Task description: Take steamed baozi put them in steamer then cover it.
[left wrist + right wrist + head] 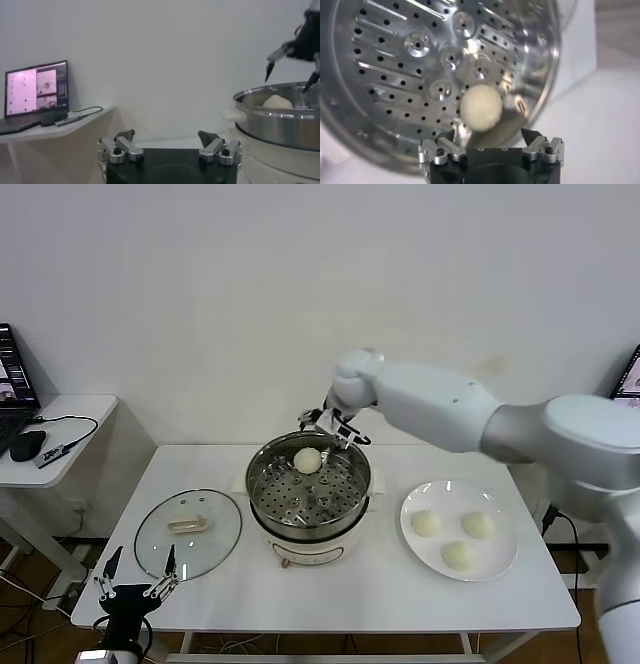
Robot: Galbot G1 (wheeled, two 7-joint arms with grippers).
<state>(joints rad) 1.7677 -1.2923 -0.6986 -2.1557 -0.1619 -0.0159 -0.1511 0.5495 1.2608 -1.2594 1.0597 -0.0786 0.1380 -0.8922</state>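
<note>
Only the head view shows three baozi (458,537) on the plate (505,562) and the cover (188,533) on the table. Right gripper (328,427) hangs over the steamer (308,489) rim, jaws wide, empty; one bun (480,107) lies free below. Left gripper (135,584) parked well above table height, jaws wide, empty.

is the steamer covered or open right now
Open: the glass cover lies flat on the table left of the steamer, whose basket shows one baozi inside.

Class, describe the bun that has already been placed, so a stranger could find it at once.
Find the shiny steel steamer at the middle of the white table. One cream-white bun lies on its perforated floor, near the far wall. It sits alone; the other three buns share the white plate beside the steamer.
</note>
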